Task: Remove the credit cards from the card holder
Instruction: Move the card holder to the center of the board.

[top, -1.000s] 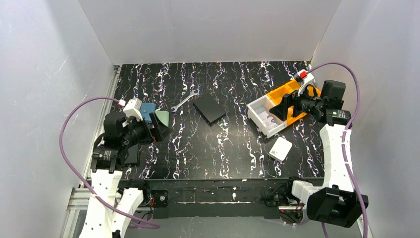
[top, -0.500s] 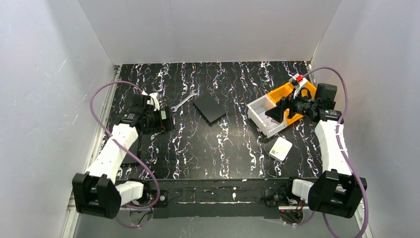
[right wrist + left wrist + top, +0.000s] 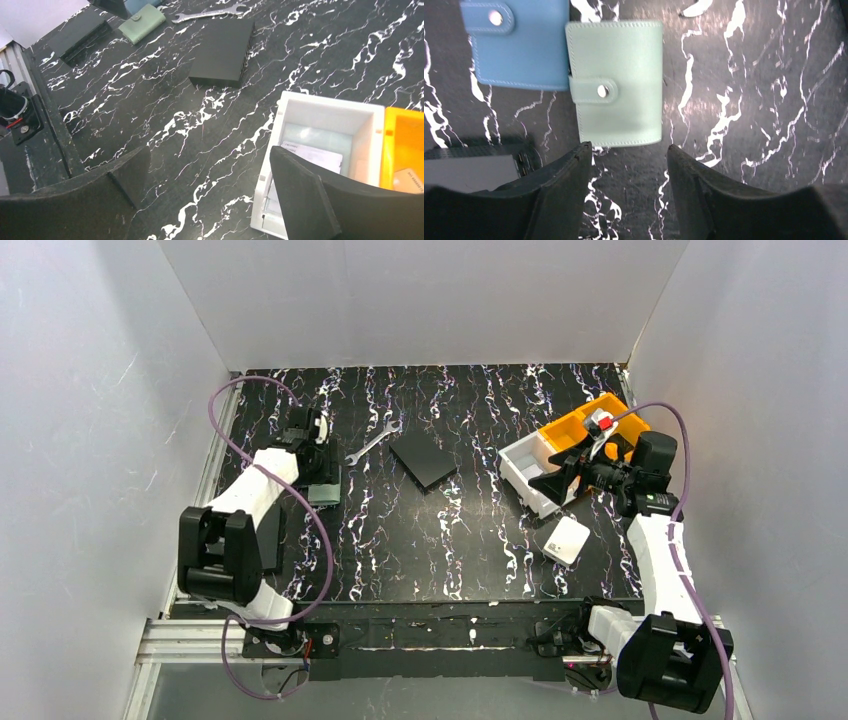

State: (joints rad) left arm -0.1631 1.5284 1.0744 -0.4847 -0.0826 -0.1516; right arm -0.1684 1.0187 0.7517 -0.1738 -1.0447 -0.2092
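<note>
I see the card holder (image 3: 614,90) snapped shut just beyond my left pincer (image 3: 629,148) (jaws partly apart, empty); its inside hidden, blue pouch (image 3: 519,50) cropped.

Left wrist feed first: card holder (image 3: 614,90) reads pale mint-green with matching stitching and a silver snap on its tab. The pouch (image 3: 519,50) is mid blue, also with a silver snap. The table (image 3: 749,100) is black, streaked with white marble veins. My left gripper (image 3: 626,150) shows matte black fingers, and so does the right gripper (image 3: 207,152). On the right feed I've got a white bin (image 3: 325,107) and an orange bin (image 3: 400,145), with pale blue and white printed cards (image 3: 312,150) in the white one and a tan card (image 3: 411,181) in the orange. The square plate (image 3: 222,52) is plain black and the wrench (image 3: 210,12) is silver. From overhead, the square box (image 3: 567,539) is white and the cable (image 3: 245,381) is purple.
</note>
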